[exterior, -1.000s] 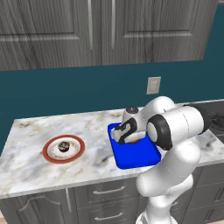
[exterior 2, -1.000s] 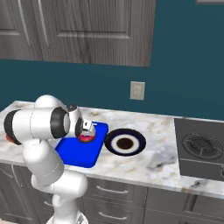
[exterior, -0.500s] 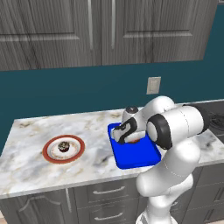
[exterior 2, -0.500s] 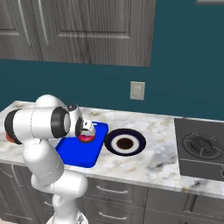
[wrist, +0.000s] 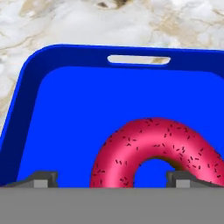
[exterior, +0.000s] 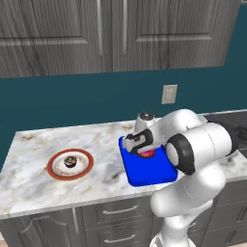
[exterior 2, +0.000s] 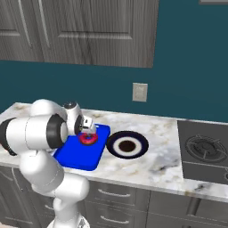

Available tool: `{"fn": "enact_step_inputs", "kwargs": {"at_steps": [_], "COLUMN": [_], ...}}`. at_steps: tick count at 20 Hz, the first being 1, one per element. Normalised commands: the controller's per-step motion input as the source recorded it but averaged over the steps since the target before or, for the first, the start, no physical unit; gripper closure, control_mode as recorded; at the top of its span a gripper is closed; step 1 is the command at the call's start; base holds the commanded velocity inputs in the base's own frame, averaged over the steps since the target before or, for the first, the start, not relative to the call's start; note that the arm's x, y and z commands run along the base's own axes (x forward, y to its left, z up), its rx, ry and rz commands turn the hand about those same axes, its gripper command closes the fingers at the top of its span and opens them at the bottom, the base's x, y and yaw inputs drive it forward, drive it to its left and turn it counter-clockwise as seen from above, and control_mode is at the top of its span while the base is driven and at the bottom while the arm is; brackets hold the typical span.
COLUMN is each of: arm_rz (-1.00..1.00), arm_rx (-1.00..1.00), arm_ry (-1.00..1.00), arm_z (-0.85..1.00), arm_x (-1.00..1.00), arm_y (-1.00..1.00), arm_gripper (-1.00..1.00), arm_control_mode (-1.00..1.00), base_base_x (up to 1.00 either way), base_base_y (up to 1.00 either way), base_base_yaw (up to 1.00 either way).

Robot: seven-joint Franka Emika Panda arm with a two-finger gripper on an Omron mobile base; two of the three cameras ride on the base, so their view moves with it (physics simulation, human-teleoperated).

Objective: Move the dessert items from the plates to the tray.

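We are looking along the end effector (wrist: 111, 179) and seeing its two dark tips standing wide apart at the bottom of the hand view, one out at the left, one at the right against the donut's (wrist: 155, 151) far flank, so we are reading it as parted and gripping nothing. The donut is lying flat on the floor of the tray (wrist: 26, 100), with the handle slot beyond it. We are judging it light, soft and easily dented, its pink glaze likely a little slick; the best hold would be across the ring from outside, pressing gently.

Compared with the frames of half a second and a second ago, we are finding the arm altered: it is lifting back off the donut and the donut (exterior: 146, 154) is staying where it was, so the release appears finished.

Farther off, the navy plate (exterior 2: 128, 144) is sitting bare just beside the tray (exterior 2: 80, 156) on the table (exterior 2: 164, 156). Well apart to the left, the cupcake (exterior: 70, 161) is resting on the red-rimmed plate (exterior: 54, 166), waiting its turn
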Motion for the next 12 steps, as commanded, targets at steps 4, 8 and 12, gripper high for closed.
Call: {"fn": "enact_step_inputs", "kwargs": {"at_steps": [4,8,12], "arm_rz": [0.00,0.00,0.00], "arm_rx": [0.00,0.00,0.00], "arm_ry": [0.00,0.00,0.01], "arm_z": [0.59,0.55,0.42], "arm_x": [-0.15,-0.25,-0.23], "arm_y": [0.01,0.07,0.16], "arm_gripper": [-1.00,-1.00,-1.00], "arm_control_mode": [-1.00,-1.00,-1.00], "base_base_x": [0.00,0.00,0.00], "base_base_y": [0.00,0.00,0.00], "base_base_yaw": [0.00,0.00,0.00]}}
